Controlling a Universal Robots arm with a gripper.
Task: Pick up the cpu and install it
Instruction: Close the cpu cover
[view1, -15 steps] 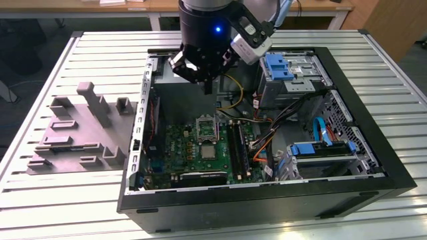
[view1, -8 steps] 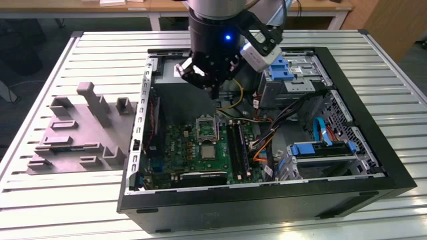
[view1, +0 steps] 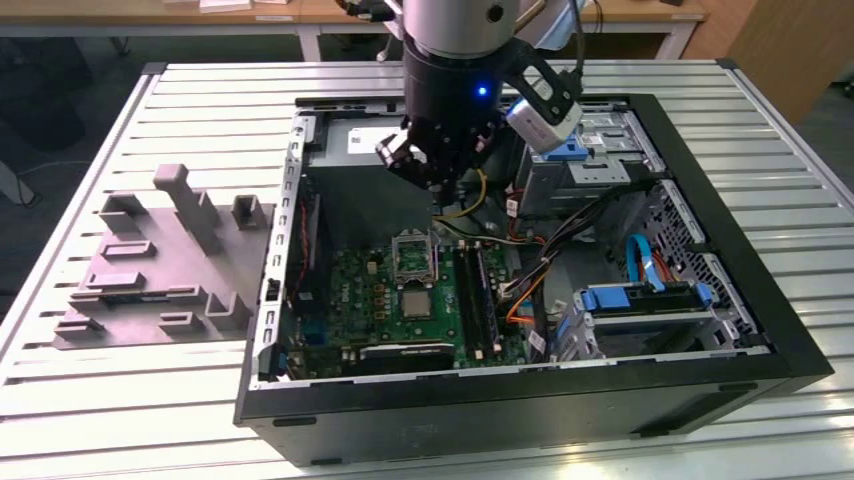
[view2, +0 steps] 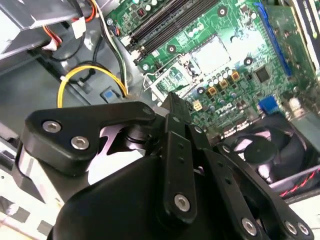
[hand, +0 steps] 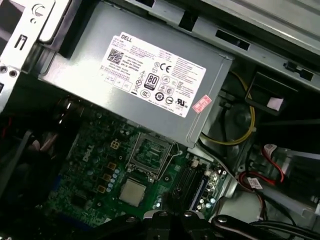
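Tool (view2: 172, 107) fingertips hidden; cpu (hand: 132, 191) seated, unobstructed.

A silvery, matt metal top is shown on the cpu (hand: 132, 192), beside the glossy green circuit board (hand: 95, 165). Matt black plastic links are seen on the claw (view2: 175, 125).

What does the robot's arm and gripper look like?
The arm is a silver-grey cylinder ending in a black wrist with a small blue light. The gripper is black, built of jointed links with silver screws. A grey, blue-trimmed camera and black cable sit beside it.
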